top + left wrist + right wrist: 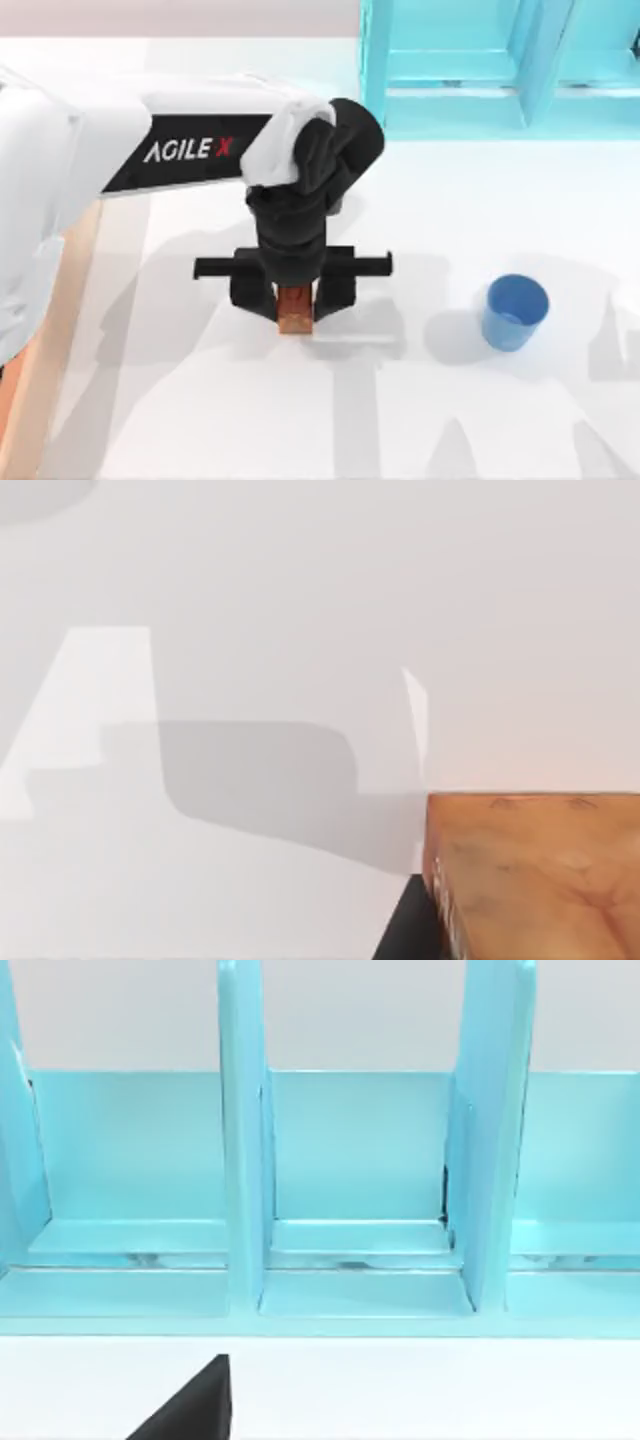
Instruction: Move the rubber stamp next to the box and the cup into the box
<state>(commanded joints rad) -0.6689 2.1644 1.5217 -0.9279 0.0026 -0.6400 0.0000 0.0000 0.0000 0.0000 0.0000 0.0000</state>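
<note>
The rubber stamp (294, 312), a reddish-brown block with mottled orange faces, sits between the black fingers of my left gripper (293, 296), which is shut on it over the middle of the white table. In the left wrist view the rubber stamp (540, 880) is close up, with its shadow on the table beside it. The blue cup (516, 312) stands upright on the table well to the right of the stamp, untouched. A strip of the box (50, 330), light wood with an orange-brown floor, shows at the left edge, mostly hidden under my left arm. A dark part of my right gripper (190, 1410) faces the shelf.
A turquoise shelf structure (480, 70) with upright dividers (245, 1160) stands at the back right of the table. White tabletop lies between the stamp and the cup and along the front edge.
</note>
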